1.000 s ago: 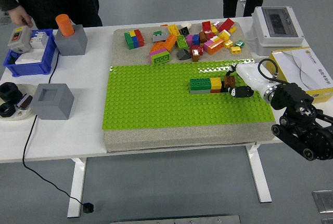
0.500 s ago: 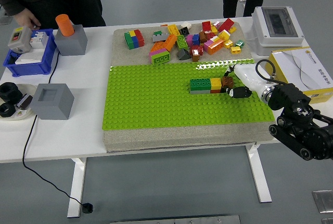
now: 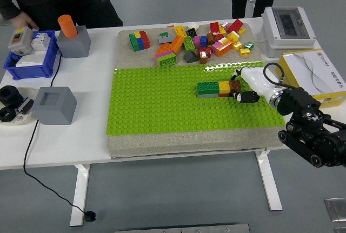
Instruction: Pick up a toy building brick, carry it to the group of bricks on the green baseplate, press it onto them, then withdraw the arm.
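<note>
— Over that last second our right hand [image 3: 244, 88] crept down and left, and the brown brick [image 3: 235, 85] went with it, until it sat flush against the yellow end of the row of bricks [image 3: 218, 88] on the green baseplate [image 3: 178, 103].

— Were we holding it at that point?

— Our fingers [image 3: 244, 97] were curled round the brown brick's right end, one dark tip just below it and another above. We judged it a pinch, though the contact was too small to be sure of.

— And the pressing?

— We thought it was the step in hand. The row lay directly to the left of our hand, green then yellow then our brown one, so the push had to go straight down, not sideways, or we'd have shoved the whole row along the studs.

— Anything close by?

— The loose brick pile [image 3: 200, 41] lay well beyond our hand, and the yellow-edged box [image 3: 313, 73] sat to its right, near our wrist. Our left arm was out of sight.
</note>
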`<state>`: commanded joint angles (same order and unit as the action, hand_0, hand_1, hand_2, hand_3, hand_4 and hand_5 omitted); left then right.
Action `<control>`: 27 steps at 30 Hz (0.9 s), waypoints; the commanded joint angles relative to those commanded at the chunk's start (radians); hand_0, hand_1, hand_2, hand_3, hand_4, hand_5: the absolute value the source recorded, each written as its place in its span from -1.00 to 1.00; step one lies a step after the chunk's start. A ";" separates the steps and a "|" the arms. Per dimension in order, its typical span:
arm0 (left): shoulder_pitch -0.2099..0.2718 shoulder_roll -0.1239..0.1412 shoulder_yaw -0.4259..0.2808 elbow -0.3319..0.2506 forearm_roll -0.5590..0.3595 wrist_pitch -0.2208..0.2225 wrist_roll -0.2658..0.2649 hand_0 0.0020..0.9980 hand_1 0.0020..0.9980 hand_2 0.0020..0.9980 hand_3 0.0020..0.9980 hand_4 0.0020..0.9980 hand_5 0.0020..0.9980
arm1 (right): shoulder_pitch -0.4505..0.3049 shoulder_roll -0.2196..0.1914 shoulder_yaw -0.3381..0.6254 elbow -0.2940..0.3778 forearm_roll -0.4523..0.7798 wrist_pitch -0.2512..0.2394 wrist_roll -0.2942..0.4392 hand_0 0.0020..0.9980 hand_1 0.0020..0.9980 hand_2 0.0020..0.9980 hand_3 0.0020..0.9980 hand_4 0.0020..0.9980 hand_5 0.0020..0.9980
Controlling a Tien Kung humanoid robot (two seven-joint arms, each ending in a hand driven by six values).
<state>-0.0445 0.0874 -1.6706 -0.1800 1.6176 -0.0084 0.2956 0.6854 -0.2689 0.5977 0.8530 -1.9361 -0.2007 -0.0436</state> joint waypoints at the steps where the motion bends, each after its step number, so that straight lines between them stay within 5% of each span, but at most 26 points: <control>1: 0.000 0.000 0.000 0.000 0.000 0.000 0.000 0.56 0.56 0.45 -0.11 1.00 0.68 | 0.000 0.000 -0.001 0.000 0.000 0.000 0.000 0.39 0.43 0.56 0.07 0.09 -0.51; 2: 0.001 0.000 0.001 0.000 -0.001 0.000 0.000 0.56 0.56 0.45 -0.11 1.00 0.68 | 0.000 0.000 -0.001 -0.001 0.000 0.000 0.000 0.39 0.43 0.56 0.07 0.09 -0.51; 3: 0.001 0.000 0.001 0.000 -0.002 0.000 0.000 0.56 0.56 0.45 -0.11 1.00 0.68 | 0.000 0.000 -0.002 -0.001 0.000 0.001 0.000 0.39 0.44 0.58 0.32 0.09 -0.51; 27: 0.003 0.001 -0.006 0.000 0.013 0.000 -0.002 0.56 0.56 0.45 -0.11 1.00 0.69 | -0.001 0.000 0.001 -0.006 0.006 0.006 -0.002 0.40 0.46 0.61 0.36 0.23 -0.45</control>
<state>-0.0415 0.0881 -1.6765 -0.1800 1.6306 -0.0081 0.2932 0.6839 -0.2684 0.5986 0.8470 -1.9299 -0.1950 -0.0455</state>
